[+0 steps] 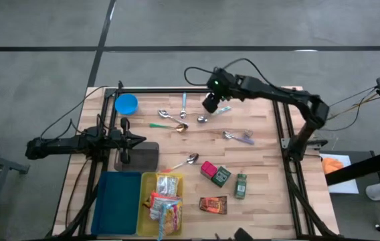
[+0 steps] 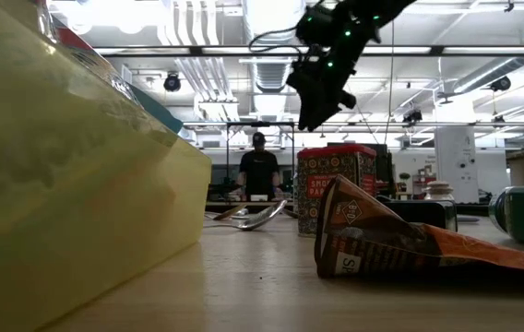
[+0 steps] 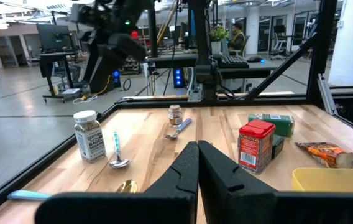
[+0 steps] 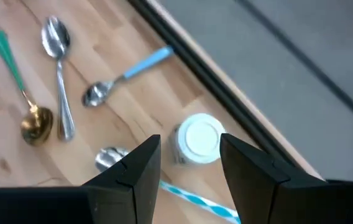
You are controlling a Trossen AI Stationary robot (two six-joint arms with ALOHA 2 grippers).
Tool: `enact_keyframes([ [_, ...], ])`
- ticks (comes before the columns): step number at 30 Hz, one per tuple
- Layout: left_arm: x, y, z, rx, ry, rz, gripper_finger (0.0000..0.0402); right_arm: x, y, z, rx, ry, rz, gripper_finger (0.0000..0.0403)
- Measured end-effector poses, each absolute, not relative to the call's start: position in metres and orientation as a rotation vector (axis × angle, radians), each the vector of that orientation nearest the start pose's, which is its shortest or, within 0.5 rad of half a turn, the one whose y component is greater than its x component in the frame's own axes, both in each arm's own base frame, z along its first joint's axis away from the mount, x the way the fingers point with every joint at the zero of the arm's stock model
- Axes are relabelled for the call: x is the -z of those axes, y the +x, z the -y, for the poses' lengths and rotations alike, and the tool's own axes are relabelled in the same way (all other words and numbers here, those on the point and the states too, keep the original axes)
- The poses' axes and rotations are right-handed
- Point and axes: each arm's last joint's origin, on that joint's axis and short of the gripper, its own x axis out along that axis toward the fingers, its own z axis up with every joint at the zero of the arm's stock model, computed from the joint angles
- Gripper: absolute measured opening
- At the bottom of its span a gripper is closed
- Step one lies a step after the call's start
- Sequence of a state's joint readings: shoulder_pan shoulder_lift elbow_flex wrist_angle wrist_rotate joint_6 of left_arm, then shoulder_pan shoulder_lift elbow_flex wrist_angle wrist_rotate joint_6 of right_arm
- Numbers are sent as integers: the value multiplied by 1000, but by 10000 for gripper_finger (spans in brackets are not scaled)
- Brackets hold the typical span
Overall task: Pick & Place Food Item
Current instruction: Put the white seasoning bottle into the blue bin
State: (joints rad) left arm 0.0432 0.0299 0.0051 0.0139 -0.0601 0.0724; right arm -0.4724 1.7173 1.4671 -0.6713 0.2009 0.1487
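Observation:
A small spice jar with a white lid (image 4: 198, 138) stands upright on the wooden table near its far edge; the left wrist view shows its label too (image 3: 86, 135). My right gripper (image 4: 189, 152) hangs open above it, slanting down, its fingers clear of the lid (image 3: 105, 46). More food items lie at the near right: a red tin (image 1: 208, 169), a green tin (image 1: 221, 175), a green jar (image 1: 241, 186) and a brown packet (image 1: 213, 204). My left gripper (image 3: 198, 152) rests shut and level at the table's left side (image 1: 136, 140).
Several spoons (image 1: 171, 119) lie scattered on the far half, one with a striped teal handle (image 4: 192, 198) beside the jar. A blue bowl (image 1: 126, 104) sits far left. A yellow bin (image 1: 146, 181) holding snack bags and a blue bin (image 1: 116, 201) stand near left. A black frame rail (image 4: 226, 93) runs along the far edge.

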Motion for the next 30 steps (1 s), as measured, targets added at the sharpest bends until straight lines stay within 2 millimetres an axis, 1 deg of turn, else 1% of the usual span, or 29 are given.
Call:
enact_keyframes([
  [5,-164,99,-6,-103,72,-14,10,-285,329,198,639,343,-986,170],
  [7,-164,99,-6,-103,72,-15,10,-283,329,208,642,358,-1000,188],
  [11,-164,99,-6,-103,73,-15,10,-278,331,223,629,384,-1004,245],
  [15,-164,99,-6,-103,72,-15,10,-271,335,227,613,379,-1016,290],
  [19,-164,99,-6,-103,72,-15,10,-256,338,233,633,401,-1052,310],
  [24,-164,99,-6,-103,72,-15,10,-244,342,240,642,400,-1079,324],
  [30,-164,99,-6,-103,73,-15,10,-241,345,243,631,391,-1085,325],
])
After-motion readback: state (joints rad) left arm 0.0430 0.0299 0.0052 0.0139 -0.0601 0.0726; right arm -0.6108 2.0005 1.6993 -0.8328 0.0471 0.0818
